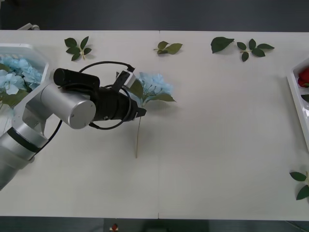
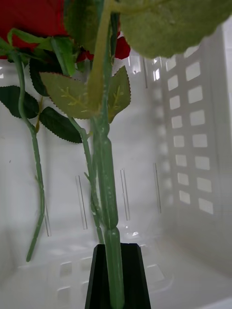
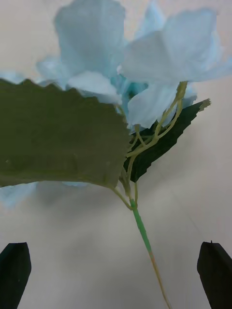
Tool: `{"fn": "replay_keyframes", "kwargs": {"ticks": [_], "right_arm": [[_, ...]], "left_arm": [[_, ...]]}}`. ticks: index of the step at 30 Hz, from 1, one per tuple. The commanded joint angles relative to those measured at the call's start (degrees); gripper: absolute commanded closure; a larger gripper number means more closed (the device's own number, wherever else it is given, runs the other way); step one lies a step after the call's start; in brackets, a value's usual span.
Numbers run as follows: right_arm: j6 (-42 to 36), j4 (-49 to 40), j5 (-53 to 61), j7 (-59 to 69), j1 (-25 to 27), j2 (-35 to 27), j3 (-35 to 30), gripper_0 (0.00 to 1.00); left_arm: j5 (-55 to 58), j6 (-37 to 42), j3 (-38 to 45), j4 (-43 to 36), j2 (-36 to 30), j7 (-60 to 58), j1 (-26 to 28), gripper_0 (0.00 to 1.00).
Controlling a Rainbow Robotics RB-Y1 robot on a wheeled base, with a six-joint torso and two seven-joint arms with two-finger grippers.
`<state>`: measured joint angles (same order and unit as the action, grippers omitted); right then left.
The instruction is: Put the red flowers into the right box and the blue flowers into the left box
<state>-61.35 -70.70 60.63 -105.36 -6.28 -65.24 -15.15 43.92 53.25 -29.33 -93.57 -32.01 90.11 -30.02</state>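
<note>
Now | one blue flower (image 1: 153, 87) on table | left gripper (image 3: 116, 270) over it | jaws wide

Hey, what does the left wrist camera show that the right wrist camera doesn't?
Left wrist view alone: the left gripper open, its black fingers straddling the stem of a blue flower lying on the table.

Right wrist view alone: the right gripper shut on a red flower's stem, inside the white right box, with red blooms behind.

Both: black fingers, a green stem and leaves.
</note>
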Motion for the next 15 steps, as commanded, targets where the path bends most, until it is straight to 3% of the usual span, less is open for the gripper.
{"fn": "replay_keyframes", "kwargs": {"ticks": [1,2,3,5,15], "right_arm": [[1.24,0.74,-0.51,1.82,-0.57,-1.82,-0.93,1.0],[1.41,0.92,-0.6,1.82,-0.57,-1.82,-0.93,1.0],[1.67,1.18,-0.78,1.82,-0.57,-1.82,-0.93,0.53],[2.2,1.44,-0.69,1.91,-0.57,-1.82,-0.93,0.02],[2.55,1.44,-0.25,1.74,-0.57,-1.82,-0.93,0.0]], "left_arm": [[-3.93,0.01,0.24,-0.74,3.36,-5.2,0.41,0.0],[-5.25,0.01,0.15,-0.12,4.24,-5.38,0.41,0.0],[-6.48,0.01,0.15,0.49,5.12,-5.47,0.41,0.0],[-8.59,-0.08,0.15,1.72,6.61,-5.47,0.41,0.0],[-13.86,-0.78,0.06,6.38,10.39,-5.29,0.41,0.0]]}}
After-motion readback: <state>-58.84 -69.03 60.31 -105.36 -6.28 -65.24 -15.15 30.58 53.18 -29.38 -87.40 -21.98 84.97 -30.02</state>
